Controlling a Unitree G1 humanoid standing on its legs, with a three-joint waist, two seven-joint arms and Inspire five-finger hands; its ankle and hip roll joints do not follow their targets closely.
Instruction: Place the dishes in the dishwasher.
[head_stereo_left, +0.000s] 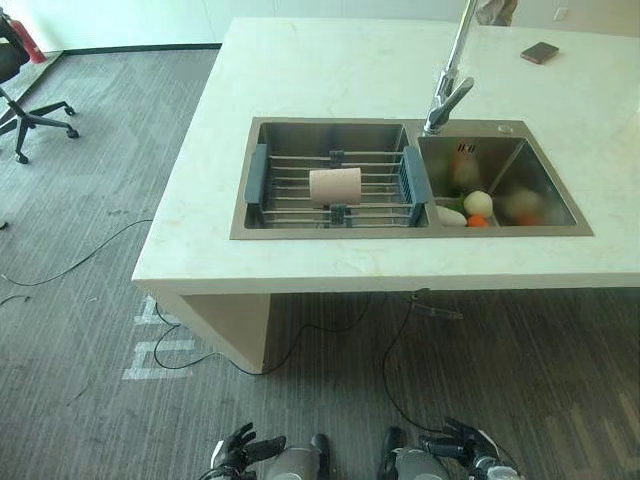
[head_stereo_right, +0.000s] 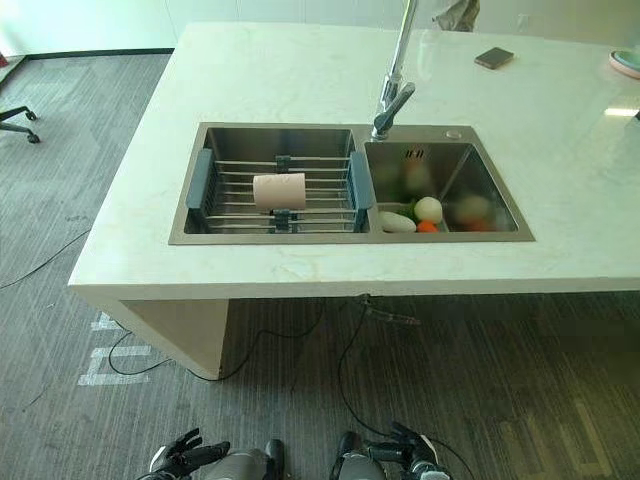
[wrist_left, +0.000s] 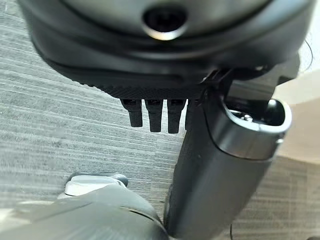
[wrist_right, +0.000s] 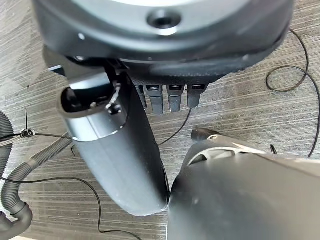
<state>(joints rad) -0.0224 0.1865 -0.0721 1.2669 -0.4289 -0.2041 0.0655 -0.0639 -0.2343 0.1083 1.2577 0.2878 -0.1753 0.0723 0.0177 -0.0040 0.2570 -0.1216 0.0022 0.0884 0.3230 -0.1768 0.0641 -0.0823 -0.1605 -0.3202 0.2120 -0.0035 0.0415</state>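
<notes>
A beige cup (head_stereo_left: 335, 186) lies on its side on a wire rack with grey ends (head_stereo_left: 259, 172), which sits across the left basin of a steel sink (head_stereo_left: 300, 130). Both hands hang low, far in front of the counter and beside my legs. My left hand (head_stereo_left: 240, 452) has relaxed fingers (wrist_left: 155, 115) and holds nothing. My right hand (head_stereo_left: 460, 445) is open too, its straight fingers (wrist_right: 174, 97) over bare carpet.
The sink is set in a pale stone island counter (head_stereo_left: 330, 70) with a tall faucet (head_stereo_left: 447, 95). Vegetables (head_stereo_left: 478, 204) lie in the right basin. A small dark flat object (head_stereo_left: 539, 52) and a plate (head_stereo_right: 626, 62) rest at the far right. An office chair (head_stereo_left: 20, 90) stands at the far left.
</notes>
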